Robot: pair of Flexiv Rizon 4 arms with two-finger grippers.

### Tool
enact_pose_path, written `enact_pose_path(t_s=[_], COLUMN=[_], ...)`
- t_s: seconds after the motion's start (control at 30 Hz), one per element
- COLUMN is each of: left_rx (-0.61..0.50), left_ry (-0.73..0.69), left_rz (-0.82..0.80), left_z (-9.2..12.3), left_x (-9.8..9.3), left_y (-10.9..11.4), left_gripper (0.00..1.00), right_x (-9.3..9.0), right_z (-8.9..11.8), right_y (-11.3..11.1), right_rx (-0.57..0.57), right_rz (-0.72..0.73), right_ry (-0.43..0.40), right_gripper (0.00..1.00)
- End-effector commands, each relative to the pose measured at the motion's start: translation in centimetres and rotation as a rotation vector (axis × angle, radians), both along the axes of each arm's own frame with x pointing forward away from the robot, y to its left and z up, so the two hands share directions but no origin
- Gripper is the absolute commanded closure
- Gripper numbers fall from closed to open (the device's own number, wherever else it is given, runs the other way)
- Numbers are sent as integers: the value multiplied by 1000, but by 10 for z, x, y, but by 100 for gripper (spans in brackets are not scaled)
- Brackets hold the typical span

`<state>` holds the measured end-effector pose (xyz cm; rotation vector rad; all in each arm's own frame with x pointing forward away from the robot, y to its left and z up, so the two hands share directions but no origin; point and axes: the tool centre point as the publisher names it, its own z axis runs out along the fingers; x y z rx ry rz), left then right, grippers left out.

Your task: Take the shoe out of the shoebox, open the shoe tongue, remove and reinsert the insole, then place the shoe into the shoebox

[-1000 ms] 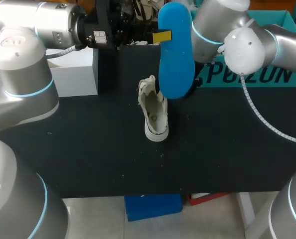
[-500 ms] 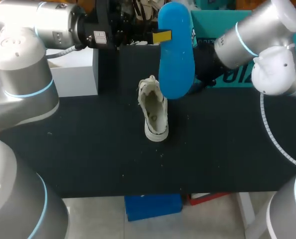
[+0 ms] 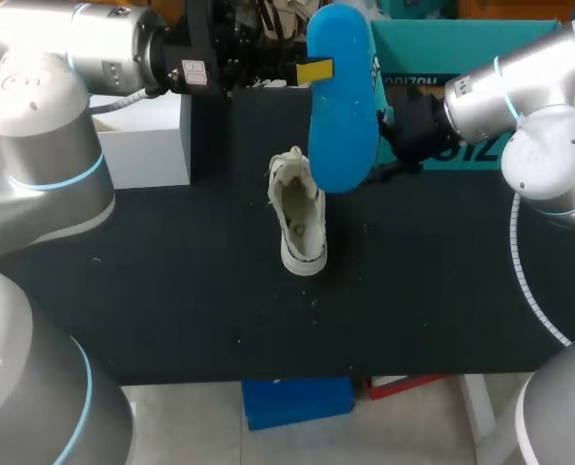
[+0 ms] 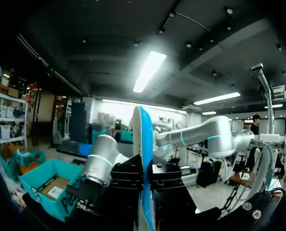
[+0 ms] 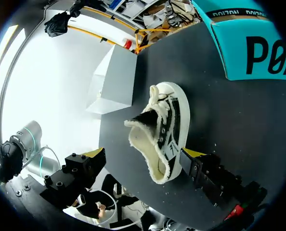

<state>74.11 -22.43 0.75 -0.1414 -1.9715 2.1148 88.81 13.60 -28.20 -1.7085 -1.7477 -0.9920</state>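
My left gripper (image 3: pixel 317 70) is shut on a blue insole (image 3: pixel 342 97) and holds it upright, high over the back of the table. In the left wrist view the insole (image 4: pixel 144 144) shows edge-on between the left gripper's (image 4: pixel 145 185) black fingers. A white shoe (image 3: pixel 301 218) with its tongue pulled open stands on the black table (image 3: pixel 171 281), below the insole. My right gripper (image 3: pixel 404 131) hangs just right of the insole, partly hidden behind it. In the right wrist view the right gripper (image 5: pixel 144 155) is open and the shoe (image 5: pixel 164 127) lies ahead of it, untouched.
The teal shoebox (image 3: pixel 462 48) stands at the back right and also shows as the shoebox (image 5: pixel 256 48) beyond the shoe. A white box (image 3: pixel 147 136) sits at the back left, with dark equipment behind it.
My right arm has swung back towards the right, uncovering the shoebox, while its gripper stays beside the insole. The left arm, insole and shoe have not moved.
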Motion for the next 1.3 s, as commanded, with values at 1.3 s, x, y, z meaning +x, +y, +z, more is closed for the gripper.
enact_pose_path(t_s=[1.3], left_rx=[248], left_ry=[-979], left_rz=[253], left_z=[-30], left_x=[-10], left_y=[-6], left_gripper=[100], right_x=[1], right_z=[11], right_y=[-8], right_rx=[471], right_rz=[-6], right_ry=[15], right_gripper=[0])
